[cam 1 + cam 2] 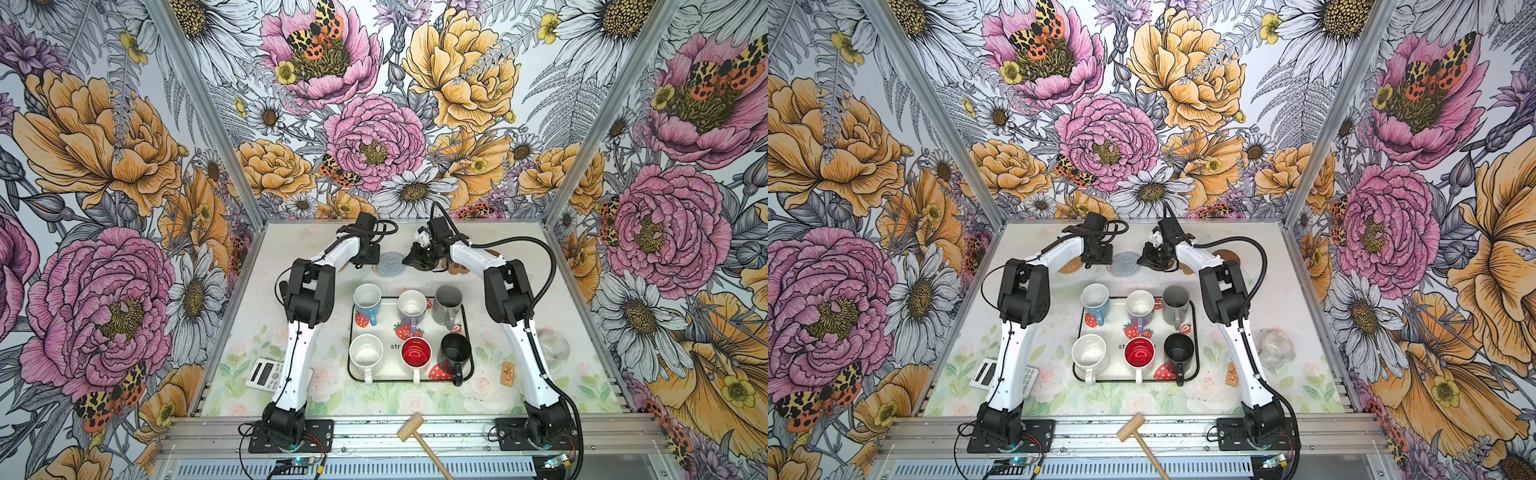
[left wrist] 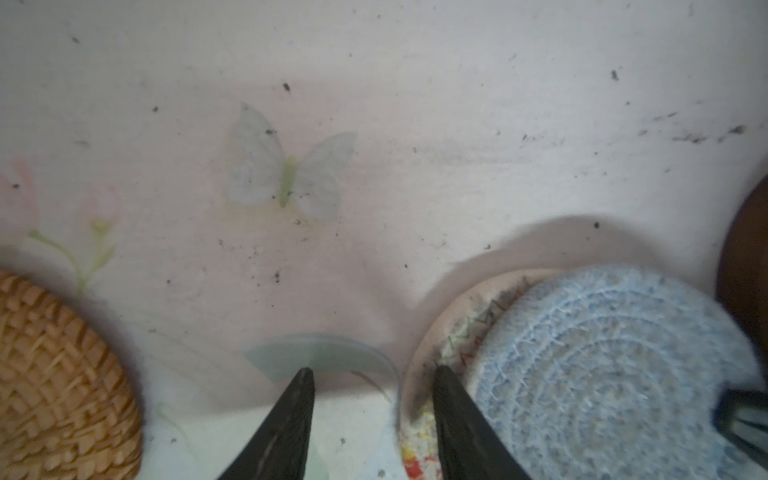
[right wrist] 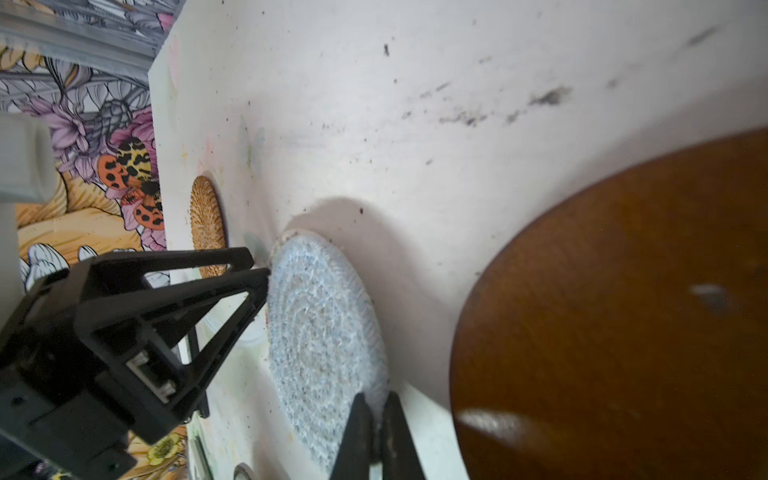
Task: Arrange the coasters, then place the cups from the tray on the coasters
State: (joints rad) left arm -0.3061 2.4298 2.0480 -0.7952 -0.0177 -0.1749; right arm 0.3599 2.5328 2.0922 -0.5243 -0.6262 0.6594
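Note:
The grey-blue woven coaster (image 1: 390, 262) (image 3: 320, 324) lies at the back of the table on top of a beige coaster (image 2: 440, 345). My right gripper (image 3: 376, 399) (image 1: 409, 261) is shut on the grey-blue coaster's edge. My left gripper (image 2: 372, 370) (image 1: 368, 253) stands open at the opposite edge, one finger over the beige coaster, holding nothing. A tan woven coaster (image 2: 54, 374) (image 1: 1073, 264) lies to its left. A brown disc (image 3: 623, 311) (image 1: 1227, 255) lies to the right. Several cups, among them light blue (image 1: 367, 301), red-inside (image 1: 416, 353) and black (image 1: 456, 349), stand on the tray (image 1: 348, 365).
A grey calculator (image 1: 264, 372) lies front left, partly under the left arm. A clear glass jar (image 1: 552, 345) stands at the right and a small orange ticket (image 1: 507, 371) lies near the tray. A wooden mallet (image 1: 415, 432) rests on the front rail.

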